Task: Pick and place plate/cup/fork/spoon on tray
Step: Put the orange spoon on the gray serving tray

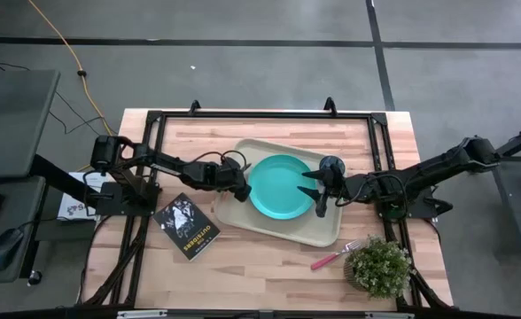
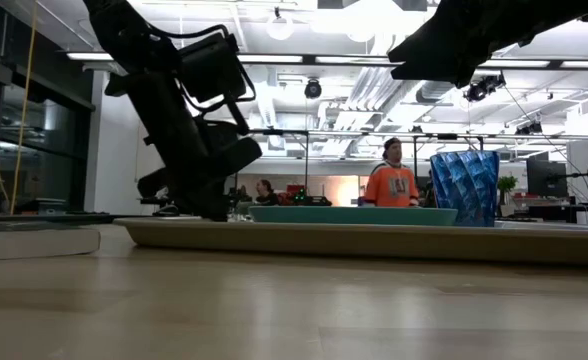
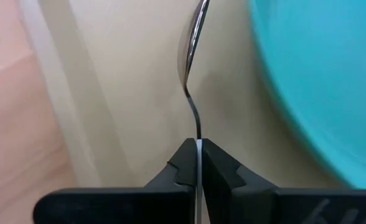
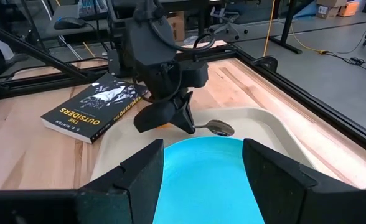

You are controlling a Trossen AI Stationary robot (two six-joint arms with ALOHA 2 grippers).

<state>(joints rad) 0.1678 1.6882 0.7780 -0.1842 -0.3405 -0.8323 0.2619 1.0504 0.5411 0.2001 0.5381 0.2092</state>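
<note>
The beige tray (image 1: 243, 152) lies mid-table with the teal plate (image 1: 278, 188) flat on it and the blue cup (image 1: 331, 165) upright at its far right corner; the cup also shows in the low view (image 2: 464, 187). My left gripper (image 1: 242, 192) is at the tray's left part beside the plate, shut on the spoon (image 3: 193, 50). My right gripper (image 1: 313, 193) is open and empty over the plate's right edge (image 4: 201, 177). The red-pink-handled fork (image 1: 334, 257) lies on the table near the tray's right corner. My left gripper pinches the spoon's thin metal neck (image 3: 198, 132) between its two fingers, which lie along the spoon. The spoon shows edge-on, its bowl (image 4: 219, 129) sticking out past the fingertips, low over the tray floor beside the plate. Whether the bowl touches the tray, I cannot tell.
A dark book (image 1: 187, 227) lies on the table left of the tray's near corner. A small potted plant (image 1: 380, 266) stands at the near right, next to the fork. A black frame (image 1: 260, 113) runs around the table. People show in the room behind (image 2: 390, 180).
</note>
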